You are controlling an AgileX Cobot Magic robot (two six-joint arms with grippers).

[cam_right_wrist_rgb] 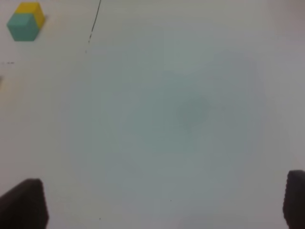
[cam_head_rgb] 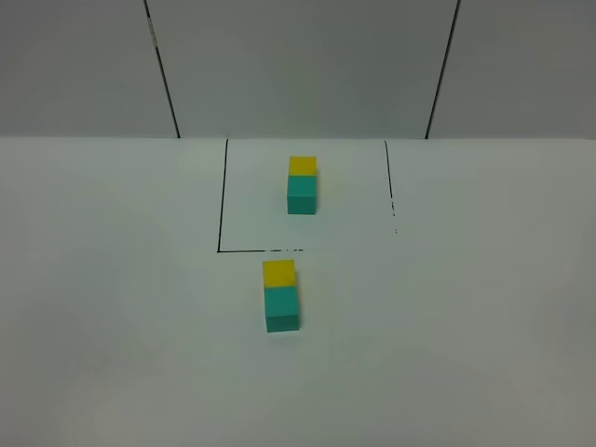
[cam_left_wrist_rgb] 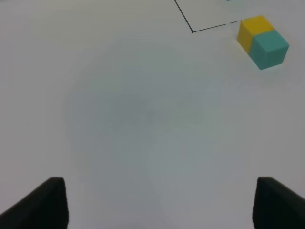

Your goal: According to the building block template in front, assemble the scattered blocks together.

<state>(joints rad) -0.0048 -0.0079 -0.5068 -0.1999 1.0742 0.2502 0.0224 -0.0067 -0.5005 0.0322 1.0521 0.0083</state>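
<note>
- Left gripper (cam_left_wrist_rgb: 159, 202): jaws wide apart, gripping nothing, hovering over bare table (cam_head_rgb: 484, 354), well apart from the blocks.
- Right gripper (cam_right_wrist_rgb: 162, 202): likewise spread wide and empty, above bare table.
- Scattered blocks: yellow cube (cam_head_rgb: 279, 272) touching teal cube (cam_head_rgb: 282, 307), yellow on the far side, just outside the near edge of the black outline (cam_head_rgb: 222, 196).
- Building block template (cam_head_rgb: 302, 184): inside the outline, same order, yellow far and teal near.
- Probably a checking step: compare order and alignment against the template before anything else.
- If squaring up is needed, nudge from both sides together, low and slow.
- Avoid sweeping a finger across the joined pair; light cubes likely slide apart easily.
</note>
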